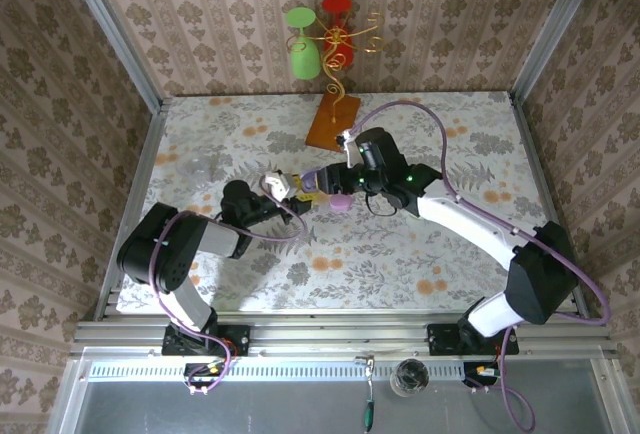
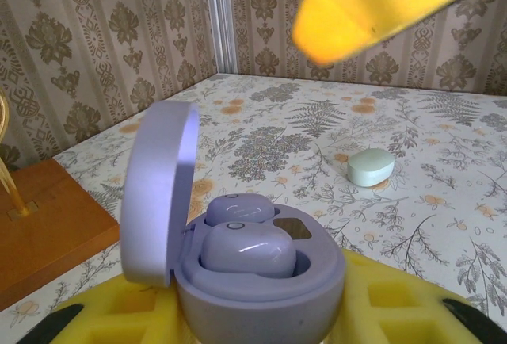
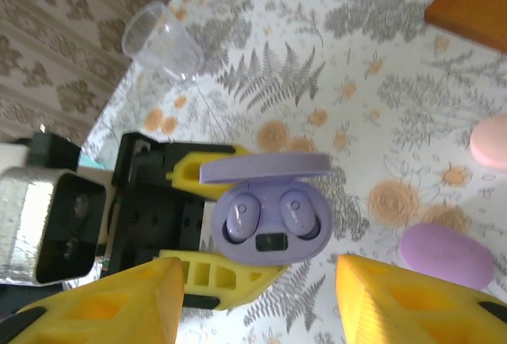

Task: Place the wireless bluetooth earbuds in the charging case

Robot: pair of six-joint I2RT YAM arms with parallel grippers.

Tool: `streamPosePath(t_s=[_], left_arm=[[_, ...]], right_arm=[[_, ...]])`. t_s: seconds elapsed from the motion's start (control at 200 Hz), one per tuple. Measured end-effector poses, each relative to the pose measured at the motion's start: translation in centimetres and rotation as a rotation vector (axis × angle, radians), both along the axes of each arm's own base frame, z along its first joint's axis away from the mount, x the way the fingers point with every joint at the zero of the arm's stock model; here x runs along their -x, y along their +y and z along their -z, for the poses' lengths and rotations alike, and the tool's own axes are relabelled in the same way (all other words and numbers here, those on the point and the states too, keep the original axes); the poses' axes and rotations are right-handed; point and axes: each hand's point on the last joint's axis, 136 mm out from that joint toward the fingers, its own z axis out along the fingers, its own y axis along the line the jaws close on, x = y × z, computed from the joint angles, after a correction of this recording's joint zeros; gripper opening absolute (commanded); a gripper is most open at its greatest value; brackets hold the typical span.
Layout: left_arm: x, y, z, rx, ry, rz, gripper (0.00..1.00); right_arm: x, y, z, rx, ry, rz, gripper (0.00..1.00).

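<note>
A lilac charging case (image 3: 273, 219) stands with its lid (image 2: 158, 193) flipped up, and my left gripper (image 2: 261, 316) is shut on its body, one yellow finger (image 3: 207, 171) on each side. Two glossy purple earbuds (image 3: 243, 217) (image 3: 295, 211) sit side by side in the case's wells, the nearer earbud (image 2: 247, 250) in front of the farther one (image 2: 238, 209). My right gripper (image 3: 257, 312) hovers just above the case with its fingers (image 3: 103, 300) spread wide and nothing between them. Seen from above, both grippers meet at mid-table around the case (image 1: 312, 178).
A closed purple case (image 3: 446, 255) and a pink case (image 3: 489, 142) lie right of the held one. A mint case (image 2: 370, 167) rests farther off. A clear cup (image 3: 162, 41) lies on the left, and a wooden stand base (image 1: 332, 119) with coloured glasses (image 1: 320, 39) stands behind.
</note>
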Motion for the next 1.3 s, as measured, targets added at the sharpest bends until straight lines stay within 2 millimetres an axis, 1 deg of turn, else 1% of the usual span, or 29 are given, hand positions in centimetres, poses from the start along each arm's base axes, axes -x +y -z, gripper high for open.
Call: streamPosePath(t_s=[0.095, 0.24, 0.345, 0.465, 0.595, 0.685, 0.73, 0.84, 0.935, 1.03, 1.16, 1.225, 1.3], left_arm=[[0.2, 0.4, -0.1, 0.003, -0.001, 0.022, 0.2], [1.1, 0.1, -0.4, 0.007, -0.006, 0.075, 0.2], [1.5, 0.0, -0.5, 0.009, -0.009, 0.096, 0.2], [1.7, 0.0, -0.5, 0.01, -0.009, 0.101, 0.2], [1.6, 0.0, -0.6, 0.015, 0.0, 0.098, 0.2], [1.4, 0.1, -0.6, 0.016, 0.007, 0.079, 0.2], [1.3, 0.2, -0.9, 0.019, 0.003, 0.071, 0.2], [1.1, 0.3, -1.8, 0.029, -0.02, 0.054, 0.2], [1.2, 0.4, -1.9, 0.033, -0.02, 0.045, 0.2], [1.1, 0.4, -2.2, 0.04, -0.015, 0.032, 0.2], [1.2, 0.3, -3.1, 0.061, -0.014, 0.019, 0.2], [1.2, 0.2, -3.6, 0.073, -0.011, 0.01, 0.2], [1.1, 0.2, -4.0, 0.085, -0.004, 0.0, 0.2]], right_arm=[[-0.8, 0.0, -0.6, -0.005, -0.005, 0.013, 0.53], [-2.8, 1.2, -1.6, 0.001, -0.011, 0.01, 0.48], [-3.9, 2.1, -1.2, 0.029, 0.001, -0.008, 0.46], [-4.2, 2.4, 0.3, 0.073, 0.039, -0.029, 0.47], [-3.8, 2.4, 2.2, 0.116, 0.09, -0.047, 0.49], [-3.6, 2.2, 2.5, 0.123, 0.1, -0.05, 0.52], [-3.4, 2.1, 2.7, 0.126, 0.104, -0.051, 0.56], [-2.4, 1.3, 3.6, 0.129, 0.122, -0.044, 0.69], [-1.8, 0.4, 3.0, 0.078, 0.128, -0.018, 0.76], [-1.2, -0.1, 2.0, -0.032, 0.156, 0.001, 0.79], [-1.2, -0.5, 0.8, -0.216, 0.226, 0.019, 0.78], [-1.2, -0.6, 0.8, -0.302, 0.277, 0.022, 0.76], [-0.9, -0.5, 1.2, -0.376, 0.341, 0.026, 0.75]])
